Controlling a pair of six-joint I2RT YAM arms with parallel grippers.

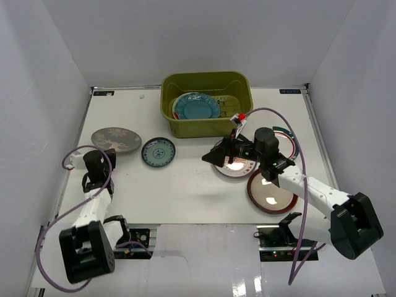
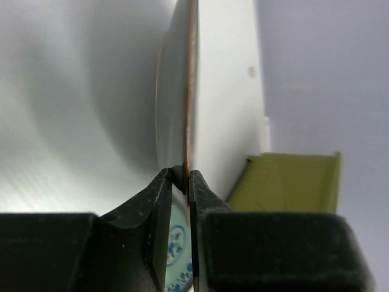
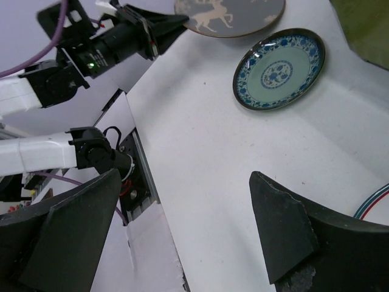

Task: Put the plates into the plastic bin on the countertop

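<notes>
The olive-green plastic bin (image 1: 179, 127) stands at the back middle of the countertop (image 1: 185, 185), with a scalloped teal plate (image 1: 196, 106) in it. My left gripper (image 1: 101, 152) is shut on the near rim of the grey deer plate (image 1: 117, 138). The left wrist view shows that plate (image 2: 176, 91) edge on, pinched between the fingers of the gripper (image 2: 180, 179). The small teal-patterned plate (image 1: 158, 151) lies beside it. My right gripper (image 1: 216, 156) is open and empty, hovering just left of a pale plate with a striped rim (image 1: 241, 168). The dark red-rimmed plate (image 1: 271, 193) lies nearer.
Another teal-rimmed plate (image 1: 291, 139) lies behind the right arm, mostly hidden. The right wrist view shows the small plate (image 3: 279, 68), the deer plate (image 3: 234, 13), the left gripper (image 3: 164, 27) and the table's near edge. Grey-white walls close three sides.
</notes>
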